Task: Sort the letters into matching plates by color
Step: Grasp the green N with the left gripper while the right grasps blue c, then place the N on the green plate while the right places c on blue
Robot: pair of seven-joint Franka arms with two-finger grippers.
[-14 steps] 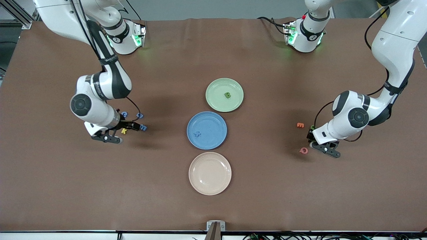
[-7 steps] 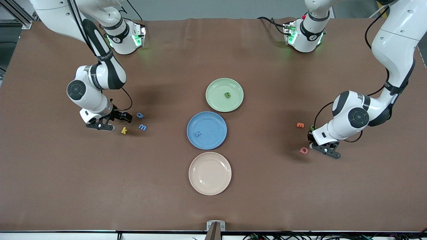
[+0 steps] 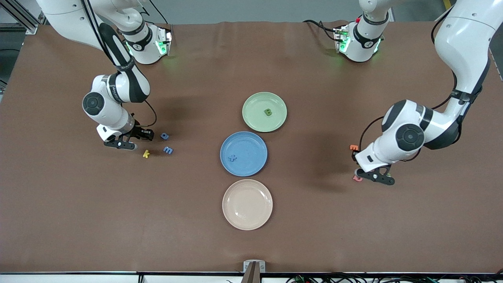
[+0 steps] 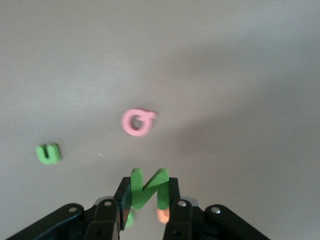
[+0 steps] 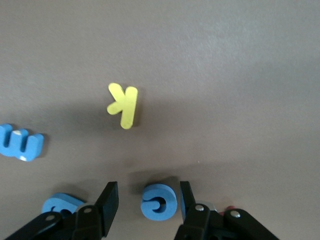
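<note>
I see a brown table cover (image 3: 314,220) filling nearly my whole front view, matte, with a faint crease near its top edge. Even overhead light, soft shadows pooling on it. Grey floor (image 3: 251,10) shows above the top edge. Aluminium framing (image 3: 17,19) stands at one upper corner. Cables (image 3: 353,278) run along the bottom edge, beside a small metal bracket (image 3: 254,267).
</note>
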